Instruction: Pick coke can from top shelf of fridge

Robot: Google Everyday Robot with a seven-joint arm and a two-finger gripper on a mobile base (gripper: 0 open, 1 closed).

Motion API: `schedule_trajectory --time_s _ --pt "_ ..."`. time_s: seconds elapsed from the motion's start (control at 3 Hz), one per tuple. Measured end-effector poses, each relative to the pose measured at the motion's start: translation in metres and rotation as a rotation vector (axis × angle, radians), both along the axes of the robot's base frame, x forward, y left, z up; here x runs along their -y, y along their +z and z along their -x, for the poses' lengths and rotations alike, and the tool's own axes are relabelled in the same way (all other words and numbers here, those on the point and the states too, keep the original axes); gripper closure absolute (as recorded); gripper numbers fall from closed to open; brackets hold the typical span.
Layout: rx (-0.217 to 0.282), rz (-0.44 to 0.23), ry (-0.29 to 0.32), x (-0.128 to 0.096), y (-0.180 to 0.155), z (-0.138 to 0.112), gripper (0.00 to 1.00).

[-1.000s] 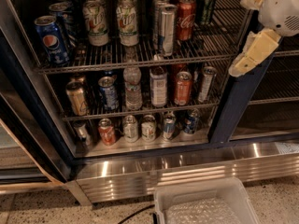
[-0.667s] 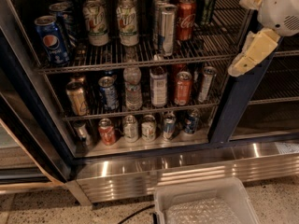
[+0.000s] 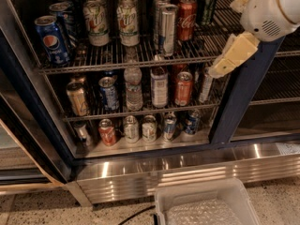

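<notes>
The coke can [image 3: 186, 18], red with white script, stands upright on the right part of the top shelf [image 3: 140, 58], a wire rack in the fridge [image 3: 236, 107]. A slim silver-and-blue can [image 3: 167, 29] stands just in front of it to the left. My gripper [image 3: 236, 29] hangs at the upper right, in front of the fridge's dark blue post and to the right of the coke can, clear of it. Its cream fingers [image 3: 232, 55] are spread open with nothing between them.
Pepsi cans [image 3: 51, 40] and green-and-white cans [image 3: 127, 25] fill the left of the top shelf. Two lower shelves hold more cans and a water bottle [image 3: 133, 88]. A clear plastic bin [image 3: 206, 205] sits on the floor before the steel base [image 3: 187, 172].
My gripper has shifted a little to the left, closer to the top shelf. The cans have not moved.
</notes>
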State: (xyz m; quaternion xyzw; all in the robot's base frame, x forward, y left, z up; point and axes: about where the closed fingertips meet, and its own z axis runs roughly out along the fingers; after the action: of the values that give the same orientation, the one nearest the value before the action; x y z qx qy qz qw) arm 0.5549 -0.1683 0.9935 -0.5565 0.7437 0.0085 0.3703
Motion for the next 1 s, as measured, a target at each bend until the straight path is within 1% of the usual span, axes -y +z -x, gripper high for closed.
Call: schedule_trajectory --time_s 0.33,0.67,1.0 --pt "0.012 -0.041 -0.056 -0.006 -0.005 0.003 0.0" --pt "0.022 -0.084 -0.104 0.001 -0.014 0.004 0.0" --pt "0.036 -0.14 -0.133 0.01 -0.025 -0.001 0.0"
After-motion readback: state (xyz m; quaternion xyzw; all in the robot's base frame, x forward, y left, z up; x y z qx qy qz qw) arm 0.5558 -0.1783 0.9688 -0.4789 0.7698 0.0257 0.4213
